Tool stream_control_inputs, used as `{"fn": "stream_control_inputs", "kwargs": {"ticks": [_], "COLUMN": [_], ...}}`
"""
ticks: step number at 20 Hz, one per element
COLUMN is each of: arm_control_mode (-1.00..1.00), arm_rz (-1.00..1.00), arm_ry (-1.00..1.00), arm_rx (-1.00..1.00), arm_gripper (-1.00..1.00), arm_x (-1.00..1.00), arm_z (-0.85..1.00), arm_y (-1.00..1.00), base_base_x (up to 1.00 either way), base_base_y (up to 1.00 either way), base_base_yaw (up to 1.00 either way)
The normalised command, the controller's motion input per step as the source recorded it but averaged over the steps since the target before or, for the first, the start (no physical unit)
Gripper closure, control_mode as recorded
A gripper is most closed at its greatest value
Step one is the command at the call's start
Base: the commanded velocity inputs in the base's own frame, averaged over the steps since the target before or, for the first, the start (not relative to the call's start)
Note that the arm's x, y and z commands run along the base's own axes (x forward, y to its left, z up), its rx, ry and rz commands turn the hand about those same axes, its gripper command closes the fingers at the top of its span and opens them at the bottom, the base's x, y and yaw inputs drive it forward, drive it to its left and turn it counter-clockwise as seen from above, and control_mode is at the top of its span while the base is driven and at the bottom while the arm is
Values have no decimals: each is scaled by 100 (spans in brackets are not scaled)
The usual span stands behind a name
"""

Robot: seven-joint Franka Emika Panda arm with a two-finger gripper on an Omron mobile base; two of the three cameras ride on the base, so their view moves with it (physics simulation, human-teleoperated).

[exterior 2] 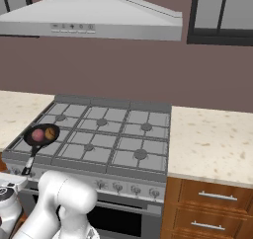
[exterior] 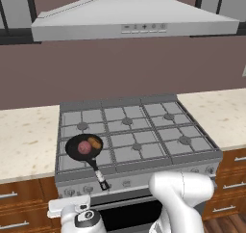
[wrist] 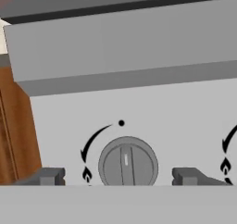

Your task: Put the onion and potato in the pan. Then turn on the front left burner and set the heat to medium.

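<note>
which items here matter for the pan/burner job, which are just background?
In play:
- pan, on the stove's front left
- onion, in the pan
- potato, in the pan beside it
- knob, between the spread fingertips
- gripper, at the stove front

Background:
- range hood
- counter
- drawers

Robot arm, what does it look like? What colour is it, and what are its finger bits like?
The glossy white, rounded robot arm is built of fat tube-like segments with smooth bulging joints. Near its wrist sits a round dark disc ringed in white. Its hand has two small, blocky dark grey fingertips. No cables or lettering show.
</note>
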Motion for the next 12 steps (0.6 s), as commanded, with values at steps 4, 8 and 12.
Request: {"fn": "stream_control_inputs", "kwargs": {"ticks": [4,8,12], "arm_control_mode": [-100,-100,-100], "arm_rz": [0,0,0], "arm_ry": [0,0,0], "arm_rx": [0,0,0], "arm_gripper": [100,100,100], "arm_x": [0,0,0], "arm_z": [0,0,0], "arm_y": [0,0,0], "base_base_x": [0,0,0], "base_base_y": [0,0,0], "base_base_yaw": [0,0,0]}}
